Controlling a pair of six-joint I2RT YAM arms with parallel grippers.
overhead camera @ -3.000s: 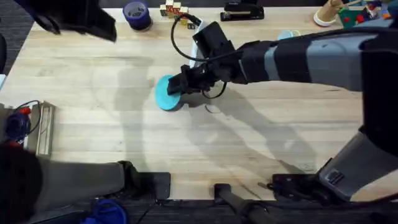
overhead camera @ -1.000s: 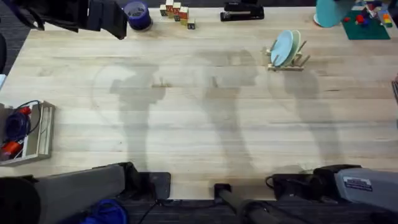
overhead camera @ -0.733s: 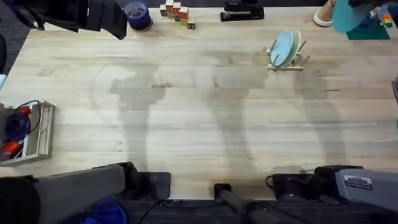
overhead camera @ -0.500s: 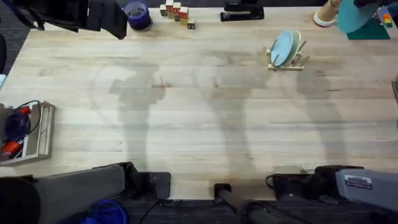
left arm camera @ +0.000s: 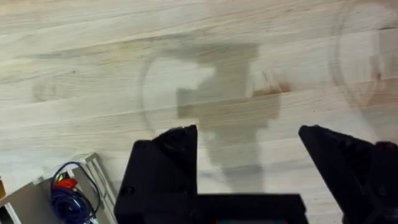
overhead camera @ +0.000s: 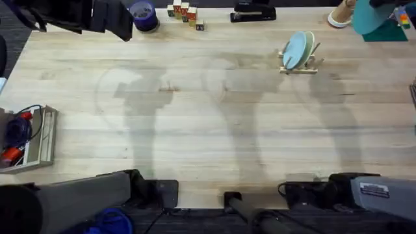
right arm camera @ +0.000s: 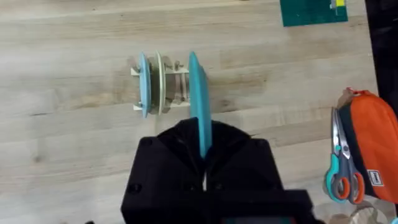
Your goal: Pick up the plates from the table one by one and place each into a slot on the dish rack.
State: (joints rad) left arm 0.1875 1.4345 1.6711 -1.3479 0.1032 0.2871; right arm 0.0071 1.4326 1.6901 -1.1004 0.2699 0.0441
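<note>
The dish rack (overhead camera: 300, 64) stands at the back right of the table (overhead camera: 208, 130). A pale blue plate (overhead camera: 296, 50) and a cream plate (overhead camera: 309, 44) stand upright in its slots. My right gripper (right arm camera: 204, 134) is shut on a teal plate (right arm camera: 198, 102), held edge-on high above the table. Beside and beyond this plate the right wrist view shows the rack (right arm camera: 177, 84). In the overhead view the teal plate (overhead camera: 369, 17) hangs at the top right corner. My left gripper (left arm camera: 249, 130) is open over bare wood, and it appears dark at the far left (overhead camera: 97, 16).
A purple cup, small blocks (overhead camera: 185, 11) and a black stapler (overhead camera: 253, 12) line the back edge. A wooden tray of tools (overhead camera: 29, 136) sits at the left edge. An orange pouch (right arm camera: 370, 140) with scissors lies right of the rack.
The right gripper lifted the teal plate from mid-table and carried it up to the back right. Over the last half second it has hardly moved. The left arm has shifted a little and its gripper has opened.
</note>
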